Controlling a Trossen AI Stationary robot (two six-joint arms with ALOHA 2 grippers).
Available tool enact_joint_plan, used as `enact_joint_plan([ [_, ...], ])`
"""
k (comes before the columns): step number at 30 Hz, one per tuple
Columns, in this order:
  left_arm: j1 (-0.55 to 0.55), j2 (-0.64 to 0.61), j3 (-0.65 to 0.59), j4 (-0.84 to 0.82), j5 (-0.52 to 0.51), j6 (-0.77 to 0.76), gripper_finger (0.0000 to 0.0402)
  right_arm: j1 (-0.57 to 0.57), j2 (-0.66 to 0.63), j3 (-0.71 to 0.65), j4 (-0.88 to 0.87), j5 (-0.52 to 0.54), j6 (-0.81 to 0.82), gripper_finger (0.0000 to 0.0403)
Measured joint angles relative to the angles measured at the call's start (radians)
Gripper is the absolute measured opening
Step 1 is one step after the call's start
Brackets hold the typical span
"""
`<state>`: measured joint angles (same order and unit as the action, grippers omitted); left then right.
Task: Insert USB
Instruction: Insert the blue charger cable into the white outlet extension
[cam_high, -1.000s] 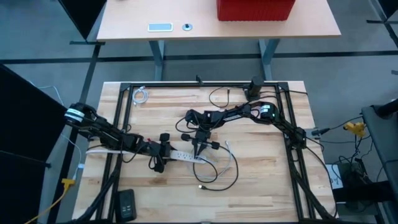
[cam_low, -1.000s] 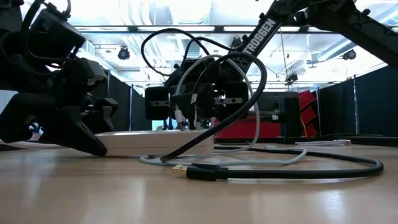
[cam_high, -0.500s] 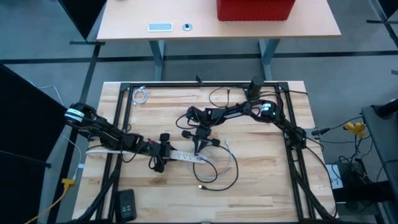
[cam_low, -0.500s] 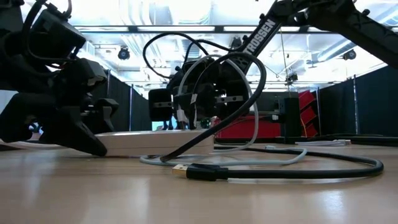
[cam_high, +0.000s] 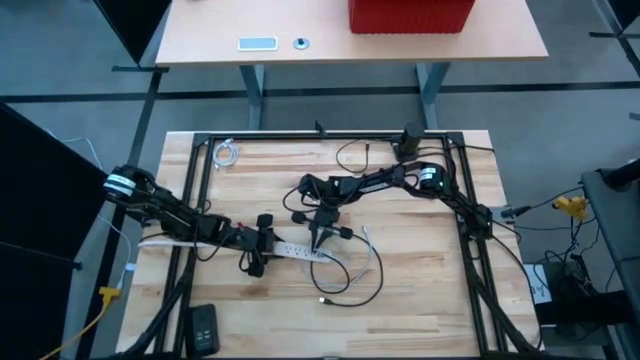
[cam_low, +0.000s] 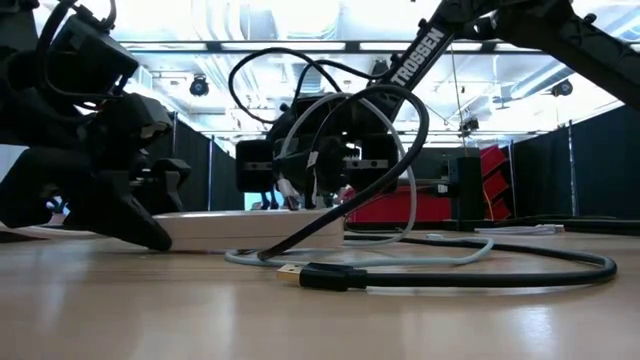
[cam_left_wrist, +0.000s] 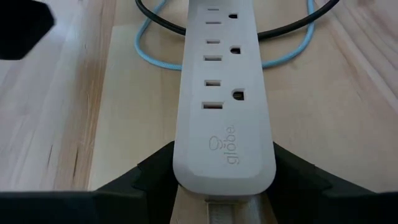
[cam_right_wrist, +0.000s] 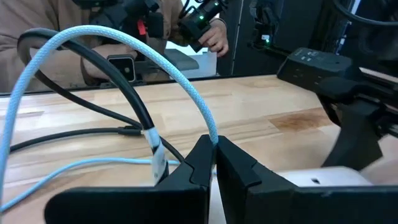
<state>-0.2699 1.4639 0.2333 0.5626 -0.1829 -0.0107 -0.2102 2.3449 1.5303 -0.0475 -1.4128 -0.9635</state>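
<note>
Gripping the "globe" power strip (cam_left_wrist: 224, 106) — left gripper (cam_left_wrist: 217, 180); right gripper (cam_right_wrist: 214, 163) pinches light-blue cable (cam_right_wrist: 124, 50).

A white power strip (cam_left_wrist: 224, 106) lies flat on the wooden table, left of centre at about eight o'clock, its long axis running toward three o'clock. Its face shows a row of sockets and small round holes, with a grey logo near the clamped end (the word reads "globe"). A light blue braided USB cable (cam_right_wrist: 180, 81) arches up above the strip's three o'clock end, then loops across the wood toward five o'clock. A black cable's gold-tipped plug (cam_low: 290, 273) lies flat there, unplugged.
</note>
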Motion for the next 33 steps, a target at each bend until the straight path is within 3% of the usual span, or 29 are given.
enact_joint_plan([
  [15,0.000,0.000,0.000,-0.003,0.000,0.001,0.0193,-0.005,-0.012,0.000,-0.047,-0.004,0.015,0.0000],
  [24,0.000,0.000,0.000,-0.003,0.002,0.001,0.0193,-0.004,-0.040,-0.001,-0.153,0.024,-0.087,0.0000],
  [33,0.000,-0.004,0.000,-0.003,0.002,0.001,0.0193,0.018,-0.040,-0.001,-0.138,0.049,-0.188,0.0000],
])
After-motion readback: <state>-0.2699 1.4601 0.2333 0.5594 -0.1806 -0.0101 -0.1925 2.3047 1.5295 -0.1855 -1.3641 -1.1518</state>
